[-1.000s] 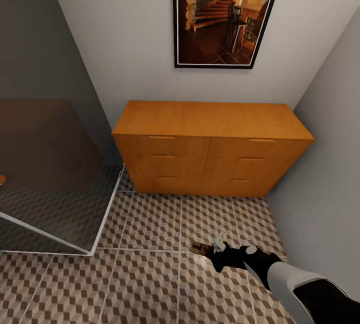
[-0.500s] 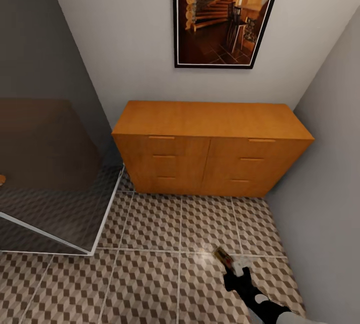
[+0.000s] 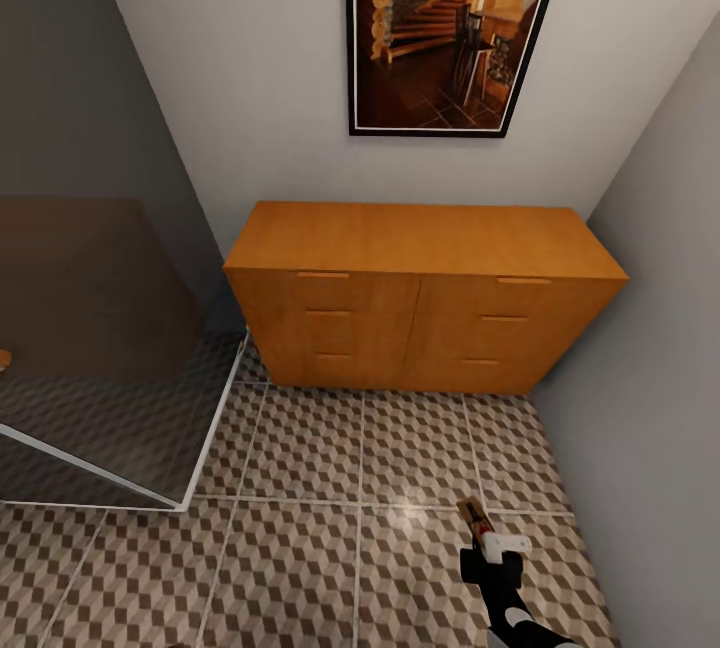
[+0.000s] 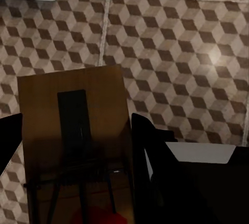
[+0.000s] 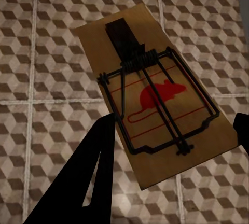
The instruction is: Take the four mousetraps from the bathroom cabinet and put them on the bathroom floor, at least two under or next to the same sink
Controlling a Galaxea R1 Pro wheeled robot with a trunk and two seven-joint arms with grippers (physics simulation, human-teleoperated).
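The orange-brown cabinet (image 3: 420, 298) stands against the far wall with all its drawers closed. In front of it, low at the right, my right gripper (image 3: 488, 540) is shut on a mousetrap (image 3: 472, 518) held well above the cube-patterned bathroom floor (image 3: 300, 548). Up close, this mousetrap (image 5: 155, 105) is a tan board with a dark wire spring and a red mouse print, sitting between the black fingers (image 5: 98, 167). My left gripper (image 4: 77, 125) is shut on another mousetrap (image 4: 72, 130), its board in shadow over the tiles. The sink is out of view.
A glass shower screen (image 3: 110, 398) with a white frame fences off the left. A grey wall (image 3: 650, 378) closes the right side next to the cabinet. A framed picture (image 3: 450, 28) hangs above the cabinet. Open tiled floor lies between the screen and my right arm.
My right arm has drawn back toward the lower right. Its mousetrap has moved right and swung from pointing left to pointing away toward the cabinet.
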